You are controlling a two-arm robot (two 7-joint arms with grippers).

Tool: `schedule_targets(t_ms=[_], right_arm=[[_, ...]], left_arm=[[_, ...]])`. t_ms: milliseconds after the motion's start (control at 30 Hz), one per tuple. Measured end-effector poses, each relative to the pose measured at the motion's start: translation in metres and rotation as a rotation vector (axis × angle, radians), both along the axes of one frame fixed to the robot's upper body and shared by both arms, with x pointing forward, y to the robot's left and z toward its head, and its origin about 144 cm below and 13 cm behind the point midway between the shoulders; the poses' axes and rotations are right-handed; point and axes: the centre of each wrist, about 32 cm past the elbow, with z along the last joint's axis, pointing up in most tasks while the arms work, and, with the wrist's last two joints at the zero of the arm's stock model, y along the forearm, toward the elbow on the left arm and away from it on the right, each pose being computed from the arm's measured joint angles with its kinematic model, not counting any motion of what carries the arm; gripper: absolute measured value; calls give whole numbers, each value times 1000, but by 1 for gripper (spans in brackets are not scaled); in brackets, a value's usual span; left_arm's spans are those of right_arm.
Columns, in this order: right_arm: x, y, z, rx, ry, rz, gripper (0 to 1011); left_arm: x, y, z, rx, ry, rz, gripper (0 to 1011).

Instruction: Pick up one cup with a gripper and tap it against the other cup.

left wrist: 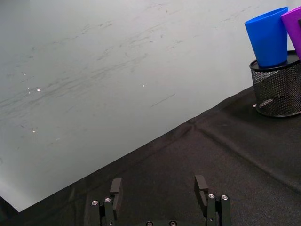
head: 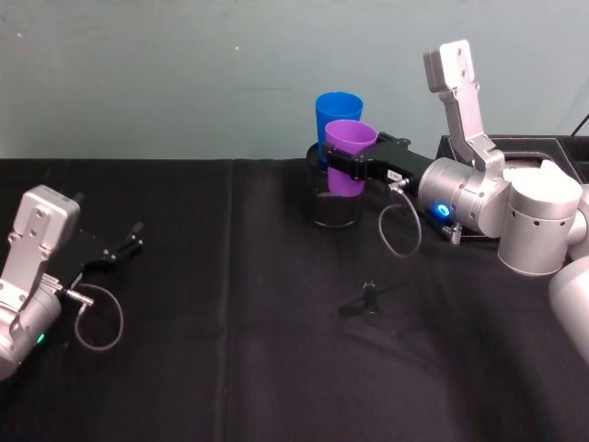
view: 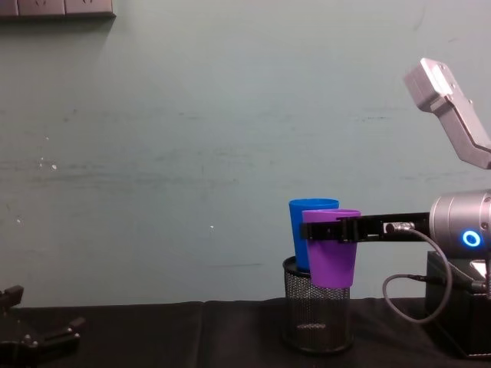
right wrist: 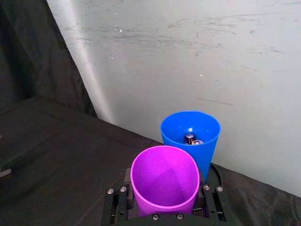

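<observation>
My right claw [head: 348, 168] is clamped around the purple cup [head: 349, 157], holding it upright in the air above the counter [head: 230, 350], toward the far middle of the scene. The blue cup [head: 337, 115] sits upright in the black wire-mesh pen holder [head: 331, 204], just beyond my purple cup on its far side. From the right wrist view the blue cup [right wrist: 190, 141] lies ahead and to the right of the purple cup [right wrist: 164, 182], their rims very close; I cannot tell whether the walls are already touching or a sliver apart. Both cups stand with their long axes vertical and parallel, so I judge the tap calls for a short push away from me, keeping the purple cup level so it meets the blue wall side-on. Too hard a push could tip the holder. My left claw [head: 124, 247] hovers at the near left low over the counter, fingers [left wrist: 115, 187] apart and holding nothing, well away from both cups.
</observation>
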Motion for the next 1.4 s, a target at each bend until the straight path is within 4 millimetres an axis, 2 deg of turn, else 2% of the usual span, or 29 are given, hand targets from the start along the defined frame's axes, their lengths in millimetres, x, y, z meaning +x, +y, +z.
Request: schedule_targets(t_ms=[1233, 1400], right_arm=[[0, 0, 0, 0, 0, 0, 718], [-6, -1, -2, -4, -4, 2, 718]], left_arm=[[0, 0, 0, 0, 0, 0, 1000], [0, 0, 0, 0, 0, 0, 1000]])
